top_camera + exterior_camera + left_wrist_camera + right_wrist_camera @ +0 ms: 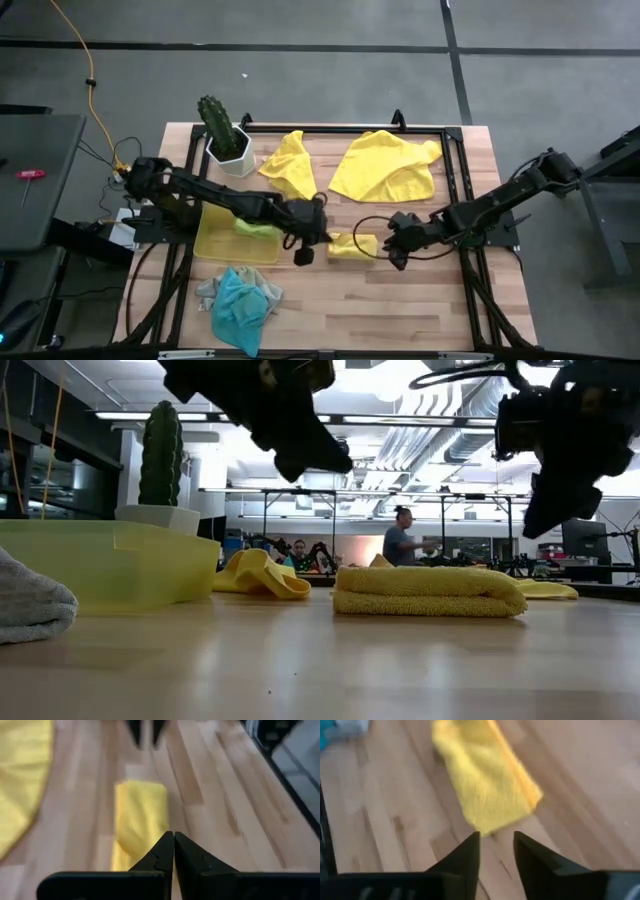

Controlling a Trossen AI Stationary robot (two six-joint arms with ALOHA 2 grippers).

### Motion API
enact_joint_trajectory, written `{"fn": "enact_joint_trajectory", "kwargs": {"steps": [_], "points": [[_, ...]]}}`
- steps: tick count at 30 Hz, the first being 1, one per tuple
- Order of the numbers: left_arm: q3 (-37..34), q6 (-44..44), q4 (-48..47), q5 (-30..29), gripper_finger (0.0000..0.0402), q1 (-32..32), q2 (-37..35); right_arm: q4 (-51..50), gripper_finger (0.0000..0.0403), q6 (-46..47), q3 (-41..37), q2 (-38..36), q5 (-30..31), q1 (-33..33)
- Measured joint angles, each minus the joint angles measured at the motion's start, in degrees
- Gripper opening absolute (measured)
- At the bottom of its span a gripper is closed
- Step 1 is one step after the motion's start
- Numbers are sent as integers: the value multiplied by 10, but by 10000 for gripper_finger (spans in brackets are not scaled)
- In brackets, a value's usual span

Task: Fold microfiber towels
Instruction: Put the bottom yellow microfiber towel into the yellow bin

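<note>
A: Grippers first, quick.
B: Left gripper (304, 254) has its fingers pressed together and holds nothing. It hangs above the table just off one end of the folded yellow towel (352, 245). Right gripper (399, 259) is off the other end with its fingers parted and nothing between them.
A: So the towel is between them?
B: Yes. It lies flat on the wooden table (400, 310), untouched. The low view shows both grippers clear above it.
A: Room to move?
B: There is bare wood on the near side of both grippers, running out to the table edge. Beyond the right gripper a spread yellow towel (385, 165) lies well apart. Beyond the left gripper sits a crumpled yellow towel (288, 165).
A: Containers?
B: A translucent yellow tray (215, 240) sits beside the left arm, with a lime green towel (255, 229) lying in it. A white pot (232, 152) holds a cactus (214, 120) near the far corner.
A: Anything else?
B: A turquoise towel (240, 305) lies on top of a grey towel (208, 291), near the tray toward the front edge.
A: View differences?
B: Only the low view shows people in the room behind (400, 540). The grey towel (30, 600) sits at that picture's edge. The left wrist view shows its closed fingertips (173, 851) over the folded towel's end. The right wrist view shows the gap between its own.
</note>
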Motion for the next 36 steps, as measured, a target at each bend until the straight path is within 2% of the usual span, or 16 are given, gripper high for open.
{"fn": "enact_joint_trajectory", "kwargs": {"steps": [3,7,9,11,14,15,17,19,21,23,26,28,30,32,34,36], "points": [[14,2,6,-11,28,-18,30,-25,147,16,0,-13,31,-1],[45,-6,8,-32,77,-32,68,-41,172,18,0,-27,37,-7],[55,-7,-19,-48,104,-34,77,-43,177,18,1,-34,28,-15],[81,-7,1,-59,131,-35,109,-93,178,17,0,-56,17,-18],[108,-7,-27,-64,166,-36,131,-143,179,16,0,-84,11,-20],[123,-6,-12,-65,175,-37,146,-173,179,16,0,-99,12,-18],[134,-3,-66,-66,192,-39,150,-182,179,18,0,-118,14,-16],[171,-2,-41,-67,204,-45,188,-230,179,16,0,-148,15,-15],[185,-3,-102,-74,213,-51,192,-229,179,16,0,-166,21,-18],[223,-3,-73,-84,219,-56,230,-254,179,14,0,-192,26,-20],[243,3,-124,-120,221,-62,245,-251,179,15,1,-215,38,-23],[267,7,-101,-155,221,-64,274,-273,179,13,-1,-228,34,-20],[272,8,-163,-184,221,-64,274,-256,179,9,0,-236,38,-20],[287,12,-128,-189,221,-64,293,-268,179,3,-1,-245,39,-13],[287,12,-171,-187,220,-64,295,-254,179,-7,0,-249,47,-12],[294,12,-153,-173,219,-64,315,-263,179,-15,0,-257,44,-13]]}}
